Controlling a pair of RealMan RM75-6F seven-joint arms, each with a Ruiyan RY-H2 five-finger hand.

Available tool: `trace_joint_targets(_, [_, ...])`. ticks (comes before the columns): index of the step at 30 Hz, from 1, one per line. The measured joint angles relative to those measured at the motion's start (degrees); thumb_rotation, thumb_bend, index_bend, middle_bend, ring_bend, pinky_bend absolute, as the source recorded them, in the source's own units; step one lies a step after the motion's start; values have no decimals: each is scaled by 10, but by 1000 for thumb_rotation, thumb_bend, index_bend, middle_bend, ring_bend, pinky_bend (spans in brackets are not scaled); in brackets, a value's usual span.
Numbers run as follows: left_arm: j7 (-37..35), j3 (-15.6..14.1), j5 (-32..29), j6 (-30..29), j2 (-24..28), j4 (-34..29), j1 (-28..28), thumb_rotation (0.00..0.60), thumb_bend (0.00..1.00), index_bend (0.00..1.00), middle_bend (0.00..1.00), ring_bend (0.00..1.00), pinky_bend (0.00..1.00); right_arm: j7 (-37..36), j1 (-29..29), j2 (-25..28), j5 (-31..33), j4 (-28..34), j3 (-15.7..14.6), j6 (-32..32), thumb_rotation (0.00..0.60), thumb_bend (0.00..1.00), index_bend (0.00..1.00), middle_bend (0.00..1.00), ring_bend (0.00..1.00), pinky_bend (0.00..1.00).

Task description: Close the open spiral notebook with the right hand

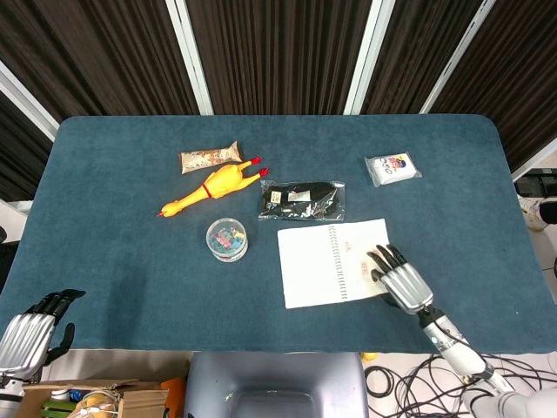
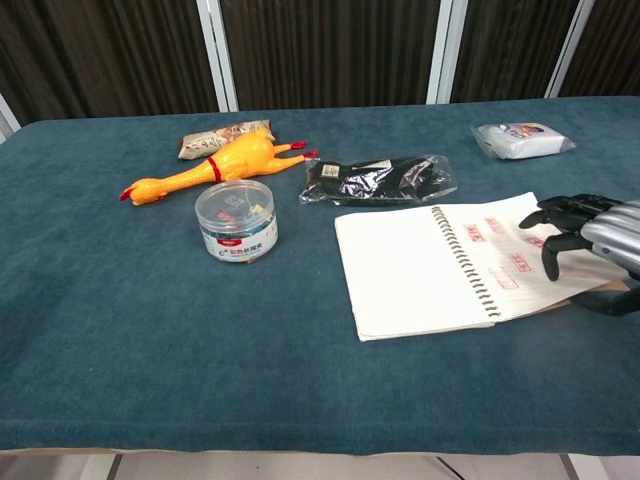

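The open spiral notebook point(image 1: 318, 264) lies on the blue table, right of centre, white pages up; in the chest view the notebook point(image 2: 410, 270) has red stamps on its right page. My right hand point(image 1: 400, 280) is at its right edge, and the chest view shows that hand point(image 2: 590, 245) with dark fingers on top of the right page and the thumb under the brown cover. The right side is raised a little off the cloth. My left hand point(image 1: 26, 335) hovers above the table's near left corner, holding nothing.
A black packet point(image 1: 302, 199) lies just behind the notebook. A clear round tub point(image 1: 226, 239) stands to its left. Further back left lie a yellow rubber chicken point(image 1: 213, 187) and a snack packet point(image 1: 207, 157). A white packet point(image 1: 392, 168) sits at the back right.
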State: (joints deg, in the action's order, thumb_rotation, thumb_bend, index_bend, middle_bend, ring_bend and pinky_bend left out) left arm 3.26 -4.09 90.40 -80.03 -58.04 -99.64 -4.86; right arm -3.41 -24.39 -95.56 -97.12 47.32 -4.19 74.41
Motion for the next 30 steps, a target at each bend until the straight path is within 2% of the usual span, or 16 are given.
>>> trace_joint_targets(8, [-1, 0, 1, 1, 0, 1, -1, 600, 599, 237, 232, 215, 433, 47, -13, 19, -7, 56, 9, 8, 600, 375, 522, 139, 38, 120])
trace_joint_targets(18, [-5, 1, 0, 2, 1, 2, -2, 600, 600, 237, 232, 215, 433, 131, -45, 52, -16, 161, 27, -8, 600, 375, 500, 139, 38, 120])
trace_joint_targets(24, [-6, 0, 0, 1, 2, 2, -1, 600, 599, 237, 232, 215, 433, 168, -66, 63, -16, 212, 44, -22, 600, 375, 451, 139, 38, 120])
trace_joint_targets(30, [-7, 0, 1, 1, 2, 2, -1, 600, 600, 237, 232, 215, 433, 163, -83, 49, -13, 218, 52, -41, 600, 375, 366, 139, 38, 120])
